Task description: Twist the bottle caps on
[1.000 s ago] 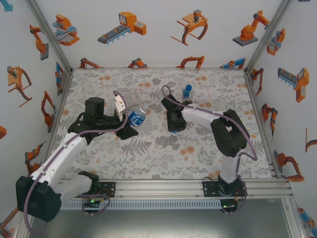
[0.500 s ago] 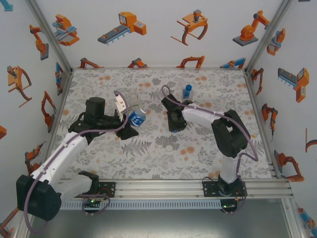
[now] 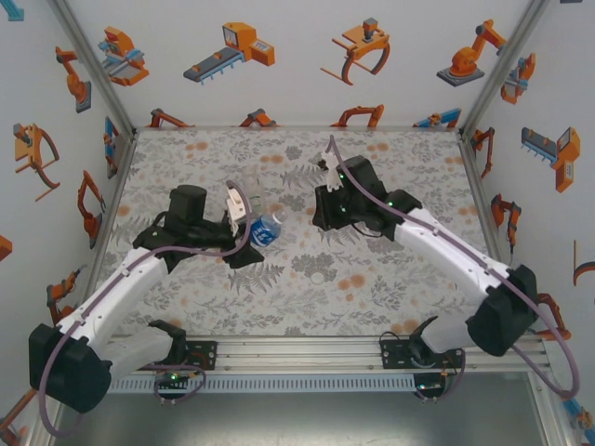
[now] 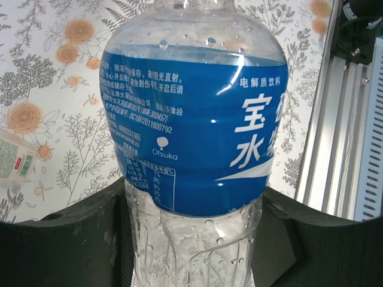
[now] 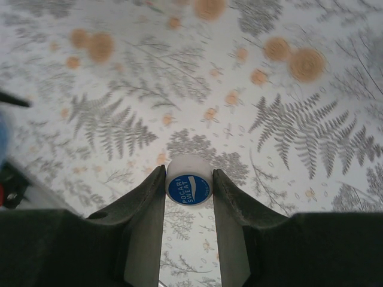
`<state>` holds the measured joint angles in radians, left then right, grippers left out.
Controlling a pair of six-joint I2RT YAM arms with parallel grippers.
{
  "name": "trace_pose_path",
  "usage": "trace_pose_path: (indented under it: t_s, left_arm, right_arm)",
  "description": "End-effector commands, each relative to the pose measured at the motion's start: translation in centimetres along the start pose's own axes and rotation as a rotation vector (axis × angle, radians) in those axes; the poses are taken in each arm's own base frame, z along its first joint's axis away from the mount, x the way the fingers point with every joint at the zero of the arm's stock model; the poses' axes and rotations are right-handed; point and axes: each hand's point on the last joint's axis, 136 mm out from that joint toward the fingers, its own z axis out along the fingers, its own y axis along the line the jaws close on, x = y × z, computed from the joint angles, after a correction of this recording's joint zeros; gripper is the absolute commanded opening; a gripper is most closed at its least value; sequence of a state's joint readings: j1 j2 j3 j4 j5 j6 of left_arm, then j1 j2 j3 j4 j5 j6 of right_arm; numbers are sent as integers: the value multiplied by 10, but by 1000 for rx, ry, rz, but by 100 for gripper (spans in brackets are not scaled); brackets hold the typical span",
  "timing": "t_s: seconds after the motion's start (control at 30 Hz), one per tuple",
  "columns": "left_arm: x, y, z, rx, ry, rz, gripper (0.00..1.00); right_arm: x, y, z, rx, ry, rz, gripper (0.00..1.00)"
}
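Right hand (image 5: 188, 179) around POCARI SWEAT cap (image 5: 189, 188)

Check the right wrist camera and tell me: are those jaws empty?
No, the right jaws are shut on a white cap with a blue Pocari Sweat label, pinched between them.

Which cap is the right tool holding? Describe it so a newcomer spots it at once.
Over the floral table, follow the right arm to the right tool. Between its dark fingers sits a tiny round cap. Its white rim and blue POCARI SWEAT top set it apart from the far larger blue-labelled bottle in the left tool.
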<state>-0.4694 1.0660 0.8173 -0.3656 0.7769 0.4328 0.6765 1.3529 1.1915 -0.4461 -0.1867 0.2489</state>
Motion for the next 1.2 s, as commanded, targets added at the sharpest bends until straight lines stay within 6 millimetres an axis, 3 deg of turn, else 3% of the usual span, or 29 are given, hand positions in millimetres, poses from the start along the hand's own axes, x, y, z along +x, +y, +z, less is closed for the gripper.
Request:
trace_pose_path:
  t_s: [0.0, 0.2, 0.4, 0.7, 1.17]
  left_arm:
    - [-13, -15, -7, 23, -6, 133, 0]
    - [-13, -37, -8, 55, -14, 281, 0]
    - [-16, -46, -10, 71, -16, 337, 0]
    - [-20, -61, -8, 129, -27, 390, 0]
    - [-21, -70, -8, 168, -43, 397, 0]
  right_arm:
    - [-18, 47, -31, -239, -126, -192, 7]
    - [-22, 101, -91, -494, -255, -463, 5]
    - [-5, 140, -125, -679, -328, -696, 1]
    - [-3, 159, -124, -752, -316, -734, 0]
    - [0, 161, -110, -737, -285, -754, 0]
